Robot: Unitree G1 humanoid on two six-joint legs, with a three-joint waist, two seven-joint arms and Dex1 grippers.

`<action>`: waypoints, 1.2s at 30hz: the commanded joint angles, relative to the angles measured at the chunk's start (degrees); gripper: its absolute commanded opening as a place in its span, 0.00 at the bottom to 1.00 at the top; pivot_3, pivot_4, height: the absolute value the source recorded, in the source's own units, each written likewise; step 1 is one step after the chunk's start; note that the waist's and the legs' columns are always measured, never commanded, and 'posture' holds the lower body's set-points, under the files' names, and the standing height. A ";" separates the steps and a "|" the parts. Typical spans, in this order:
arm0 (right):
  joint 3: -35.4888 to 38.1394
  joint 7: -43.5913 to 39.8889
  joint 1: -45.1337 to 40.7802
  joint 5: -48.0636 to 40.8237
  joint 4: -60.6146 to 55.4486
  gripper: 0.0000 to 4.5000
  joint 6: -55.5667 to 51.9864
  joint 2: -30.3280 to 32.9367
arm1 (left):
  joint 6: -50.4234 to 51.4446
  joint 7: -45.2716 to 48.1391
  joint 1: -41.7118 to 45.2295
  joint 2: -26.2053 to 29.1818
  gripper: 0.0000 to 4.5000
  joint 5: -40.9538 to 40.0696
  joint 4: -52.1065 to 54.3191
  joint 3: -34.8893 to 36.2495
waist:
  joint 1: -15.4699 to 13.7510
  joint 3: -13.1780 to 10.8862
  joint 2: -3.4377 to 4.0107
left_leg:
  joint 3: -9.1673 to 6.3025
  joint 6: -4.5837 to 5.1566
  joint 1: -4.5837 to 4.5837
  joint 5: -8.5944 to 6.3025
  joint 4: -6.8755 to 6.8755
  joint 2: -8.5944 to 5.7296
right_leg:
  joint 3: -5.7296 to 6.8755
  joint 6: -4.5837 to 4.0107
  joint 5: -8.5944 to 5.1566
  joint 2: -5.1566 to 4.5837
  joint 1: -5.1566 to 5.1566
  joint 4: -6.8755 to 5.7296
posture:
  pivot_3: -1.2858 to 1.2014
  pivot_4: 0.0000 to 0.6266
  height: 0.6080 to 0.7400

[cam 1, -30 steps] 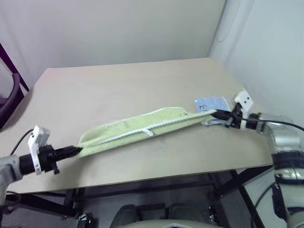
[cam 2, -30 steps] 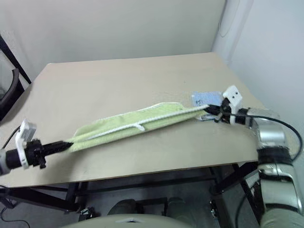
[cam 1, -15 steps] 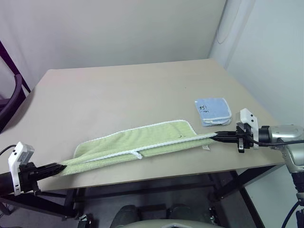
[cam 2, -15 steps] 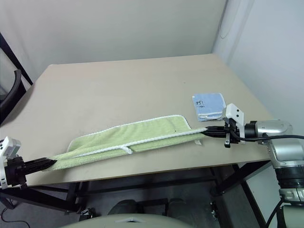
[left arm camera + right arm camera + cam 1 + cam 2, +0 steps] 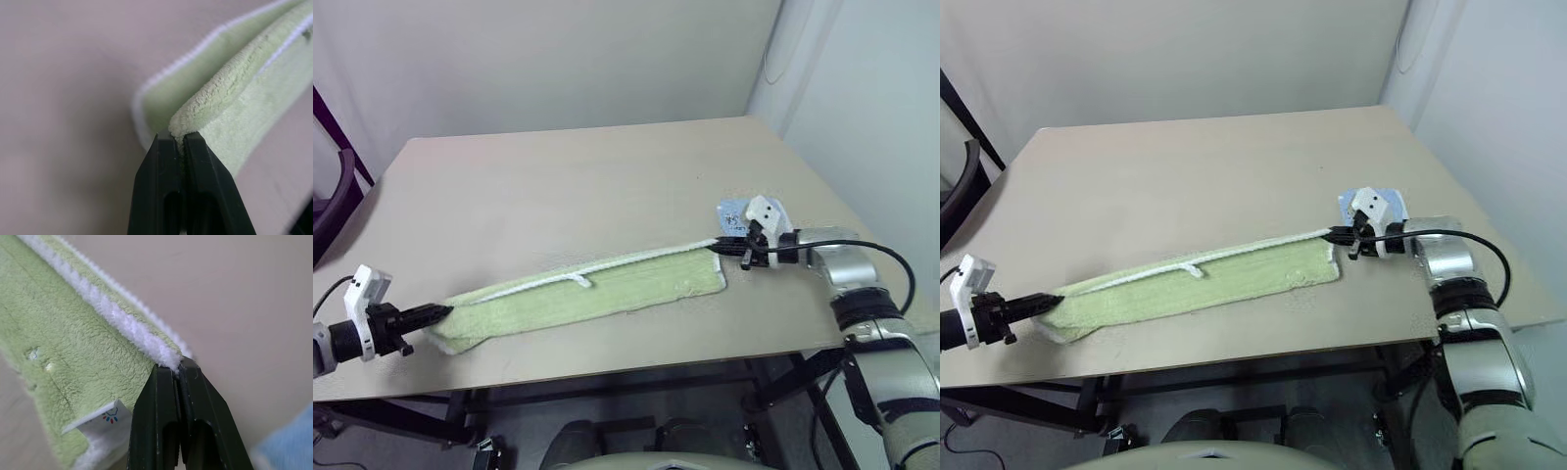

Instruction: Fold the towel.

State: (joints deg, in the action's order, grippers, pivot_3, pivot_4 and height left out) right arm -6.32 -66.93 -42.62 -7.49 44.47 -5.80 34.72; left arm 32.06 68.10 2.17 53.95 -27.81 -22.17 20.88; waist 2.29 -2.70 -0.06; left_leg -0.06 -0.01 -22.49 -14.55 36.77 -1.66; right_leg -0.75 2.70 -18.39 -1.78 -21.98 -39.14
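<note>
The light green towel (image 5: 607, 292) lies stretched in a long strip across the near part of the table (image 5: 558, 186), doubled lengthwise. Its white-edged upper border runs along the far side, with a small white loop (image 5: 579, 281) on it. My left gripper (image 5: 440, 311) is shut on the towel's left end, and the left wrist view shows green terry (image 5: 230, 122) pinched between its fingertips. My right gripper (image 5: 717, 247) is shut on the right end's white edging (image 5: 132, 330), just above the table. A white label (image 5: 105, 418) hangs from the lower layer.
A small light blue cloth (image 5: 731, 210) lies just beyond my right wrist, partly hidden by it. The table's near edge (image 5: 607, 360) runs close below the towel. A dark purple chair (image 5: 333, 191) stands off the table's left side, and a wall rises on the right.
Both grippers carried the held edge away from the table's near edge, laying the upper layer over the lower. The right gripper moved left and farther in, and now hides part of the blue cloth.
</note>
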 commanded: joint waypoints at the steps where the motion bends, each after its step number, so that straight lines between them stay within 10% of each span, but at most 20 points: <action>1: 0.53 2.55 -4.29 2.07 5.25 0.00 3.13 -1.41 | -2.36 -1.60 4.82 0.54 0.00 3.10 -6.36 -1.75 | 0.12 0.01 -0.01 | 0.00 0.00 0.00 0.00 0.00 0.00 | 0.00 0.00 0.01 0.00 0.00 -0.01 | 0.52 0.00 1.00; 12: 0.97 6.26 -8.72 5.80 15.64 0.00 6.95 -4.84 | -9.08 -2.03 13.14 -3.82 0.00 7.97 -15.22 -8.17 | 0.21 0.01 -0.02 | 0.04 -0.01 -0.05 0.01 -0.03 0.00 | 0.00 0.19 0.26 -0.01 -0.11 -0.09 | 0.52 0.00 1.00; 26: 7.30 9.36 -10.88 2.27 16.33 0.99 2.20 -4.86 | -5.68 -3.24 11.99 -1.97 1.00 3.01 -10.69 -0.71 | 0.29 0.03 -0.05 | 0.04 -0.01 -0.07 0.02 -0.02 0.00 | -0.01 0.21 0.28 -0.01 -0.13 -0.12 | 0.52 0.00 1.00; 36: 16.80 4.93 -11.46 -8.33 11.38 1.00 -26.98 1.73 | 6.42 -6.23 -0.60 -2.48 1.00 -8.46 14.15 12.05 | 0.23 0.02 -0.03 | 0.05 -0.02 -0.12 0.01 -0.17 0.00 | -0.01 0.17 0.26 -0.05 -0.22 -0.05 | 0.52 0.00 1.00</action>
State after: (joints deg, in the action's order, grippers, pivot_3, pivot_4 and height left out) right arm 8.87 -60.44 -53.59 -13.34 58.53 -27.77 35.18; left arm 36.88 62.38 1.79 51.27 -33.40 -13.25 30.57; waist 2.52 -2.68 -0.09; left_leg -0.01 -0.02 -22.62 -14.53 36.60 -1.66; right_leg -0.76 2.87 -18.13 -1.84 -22.20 -39.18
